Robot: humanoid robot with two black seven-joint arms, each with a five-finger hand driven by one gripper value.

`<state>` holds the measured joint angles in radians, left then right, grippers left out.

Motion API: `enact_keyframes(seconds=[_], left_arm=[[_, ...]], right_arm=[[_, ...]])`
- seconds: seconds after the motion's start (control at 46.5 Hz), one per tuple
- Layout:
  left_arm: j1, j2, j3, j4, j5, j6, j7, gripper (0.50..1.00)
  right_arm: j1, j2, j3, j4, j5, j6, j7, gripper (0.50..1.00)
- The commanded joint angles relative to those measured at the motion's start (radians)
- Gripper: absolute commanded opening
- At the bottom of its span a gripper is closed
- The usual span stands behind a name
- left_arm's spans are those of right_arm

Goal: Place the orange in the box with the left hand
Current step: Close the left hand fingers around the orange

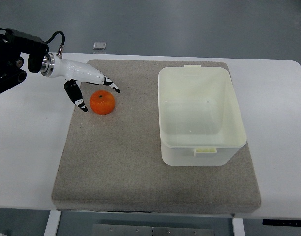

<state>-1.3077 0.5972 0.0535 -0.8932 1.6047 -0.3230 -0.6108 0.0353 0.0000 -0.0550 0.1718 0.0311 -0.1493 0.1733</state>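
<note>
An orange [102, 102] lies on the grey felt mat [140, 177], toward its far left. My left hand [97, 97], white with black fingertips, reaches in from the upper left and hovers right beside the orange. Its fingers are spread: the thumb [79, 103] points down on the orange's left, and the other fingers [111, 85] stretch over its far side. Nothing is held. The cream plastic box [199, 147] stands open and empty on the right half of the mat. No right arm shows.
The mat lies on a white table [27, 147]. A small grey square object [100, 45] sits at the table's far edge. Grey floor shows beyond the table.
</note>
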Motion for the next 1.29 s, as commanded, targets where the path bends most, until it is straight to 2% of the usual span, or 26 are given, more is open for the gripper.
enact_keyframes(seconds=[0.0, 0.559, 0.71, 0.968, 1.269], left_arm=[[0.005, 0.001, 0.000, 0.000, 0.001, 0.001, 0.000, 0.954], [0.030, -0.007, 0.042, 0.028, 0.024, 0.064, 0.000, 0.958], [0.033, -0.007, 0.042, 0.025, 0.017, 0.084, 0.000, 0.984], [0.041, -0.008, 0.042, 0.025, 0.020, 0.087, 0.000, 0.988], [0.044, -0.008, 0.042, 0.027, 0.020, 0.087, 0.000, 0.943]], right_arm=[[0.000, 0.000, 0.000, 0.000, 0.000, -0.001, 0.000, 0.926], [0.000, 0.000, 0.000, 0.000, 0.000, -0.001, 0.000, 0.926], [0.000, 0.000, 0.000, 0.000, 0.000, -0.001, 0.000, 0.926], [0.000, 0.000, 0.001, 0.000, 0.000, 0.000, 0.000, 0.926], [0.000, 0.000, 0.001, 0.000, 0.001, -0.001, 0.000, 0.926]])
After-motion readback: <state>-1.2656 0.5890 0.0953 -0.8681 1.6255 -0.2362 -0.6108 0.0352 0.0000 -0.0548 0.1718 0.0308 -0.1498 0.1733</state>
